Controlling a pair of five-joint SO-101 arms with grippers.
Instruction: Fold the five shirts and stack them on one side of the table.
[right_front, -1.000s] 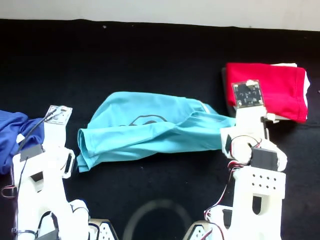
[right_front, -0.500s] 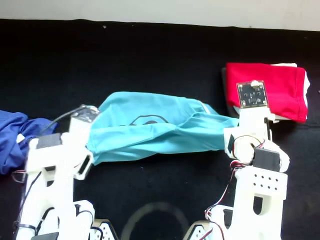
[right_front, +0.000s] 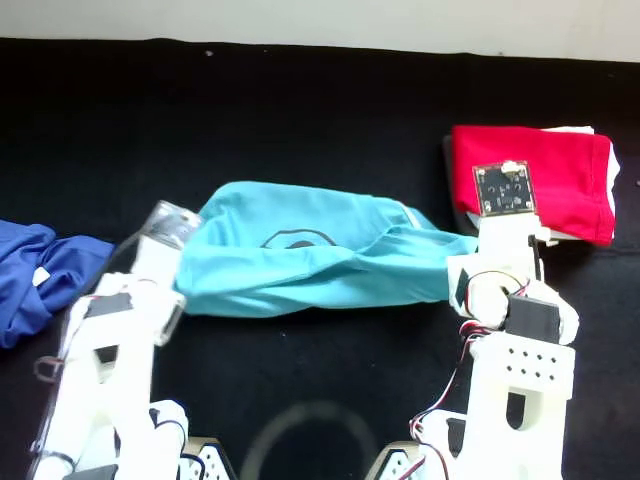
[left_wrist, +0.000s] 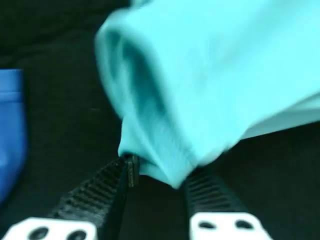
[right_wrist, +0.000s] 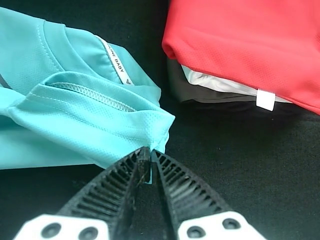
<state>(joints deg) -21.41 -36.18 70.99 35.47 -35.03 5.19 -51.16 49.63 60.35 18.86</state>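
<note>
A teal shirt (right_front: 300, 260) lies crumpled across the middle of the black table. My left gripper (left_wrist: 161, 172) is closing on its left-hand hem, and the bunched teal cloth (left_wrist: 210, 80) rises from between the fingers. My left arm (right_front: 130, 300) stands at that end of the shirt in the high view. My right gripper (right_wrist: 150, 156) is shut on a corner of the teal shirt (right_wrist: 80, 115) at its right end. Beside it is a stack topped by a folded red shirt (right_front: 535, 175), with white (right_wrist: 215, 82) and dark (right_wrist: 197, 95) layers under the red shirt (right_wrist: 250, 45).
A blue shirt (right_front: 35, 275) lies loose at the table's left edge, and its blue cloth (left_wrist: 10, 125) is close beside my left gripper. The right arm's base (right_front: 515, 380) stands at the front right. A pale wall runs behind the table's far edge (right_front: 320, 45).
My left arm has swung right, away from the blue shirt, toward the teal shirt's left edge. The right arm has hardly moved and keeps its hold.
</note>
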